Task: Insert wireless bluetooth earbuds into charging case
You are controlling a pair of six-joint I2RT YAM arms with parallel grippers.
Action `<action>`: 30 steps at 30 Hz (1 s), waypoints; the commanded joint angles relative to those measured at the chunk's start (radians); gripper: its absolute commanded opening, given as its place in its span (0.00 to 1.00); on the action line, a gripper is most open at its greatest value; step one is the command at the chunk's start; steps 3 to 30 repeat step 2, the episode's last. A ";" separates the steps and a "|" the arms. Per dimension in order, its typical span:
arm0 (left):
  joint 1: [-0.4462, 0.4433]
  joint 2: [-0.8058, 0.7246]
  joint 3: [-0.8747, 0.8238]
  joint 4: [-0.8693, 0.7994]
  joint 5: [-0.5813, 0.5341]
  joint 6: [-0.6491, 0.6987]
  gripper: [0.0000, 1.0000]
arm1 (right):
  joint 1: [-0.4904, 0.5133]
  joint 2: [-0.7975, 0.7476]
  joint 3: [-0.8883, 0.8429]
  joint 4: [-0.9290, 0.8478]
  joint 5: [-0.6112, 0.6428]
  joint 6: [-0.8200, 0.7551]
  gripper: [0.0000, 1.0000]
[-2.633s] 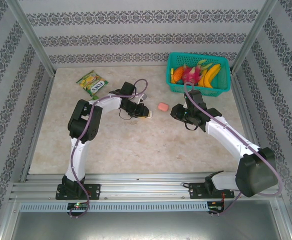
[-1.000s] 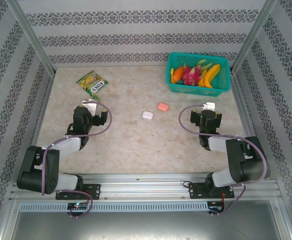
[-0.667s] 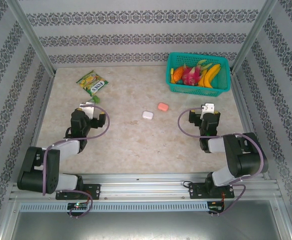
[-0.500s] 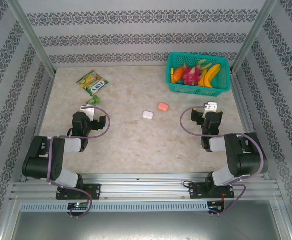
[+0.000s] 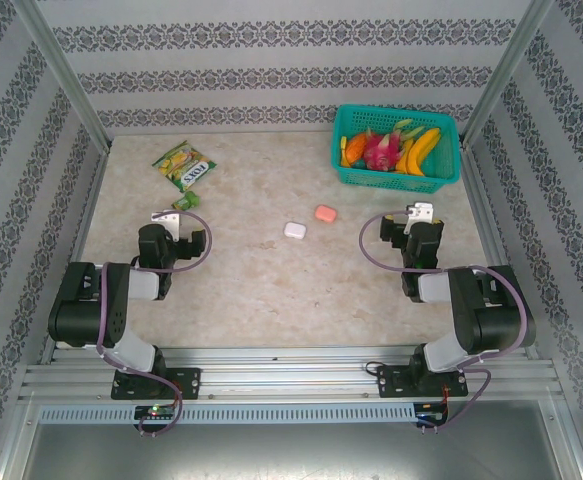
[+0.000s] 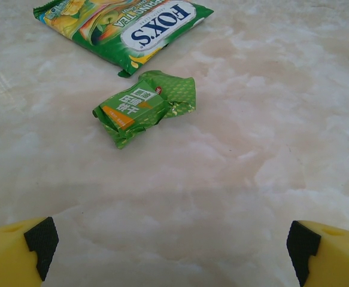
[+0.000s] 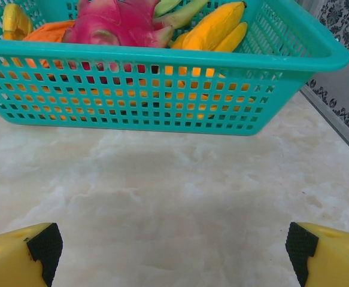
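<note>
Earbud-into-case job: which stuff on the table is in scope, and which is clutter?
In scope:
- white case, mid-table, lid down
- pink case, just beyond it, lid down

Clutter:
- teal basket holding fruit, far right
- FOX'S packet, far left
- green wrapper just in front of the packet

Your two arms no longer stretch over the middle of the counter (image 5: 301, 290) — both are now folded back toward their bases. The left hand (image 5: 174, 222) has pulled over to the left side, just short of the green candy (image 5: 181, 201). The right hand (image 5: 418, 218) now sits back in front of the teal basket (image 5: 391, 178). The white case (image 5: 294, 230) — covered by the left hand before — lies in plain view.
</note>
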 commanded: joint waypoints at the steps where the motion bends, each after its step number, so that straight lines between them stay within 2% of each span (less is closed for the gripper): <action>1: -0.004 -0.005 0.021 0.036 -0.012 -0.017 1.00 | -0.006 -0.007 0.010 0.018 -0.033 0.013 0.98; 30: -0.005 -0.005 0.021 0.034 -0.016 -0.016 1.00 | -0.006 -0.011 0.007 0.016 -0.036 0.012 0.98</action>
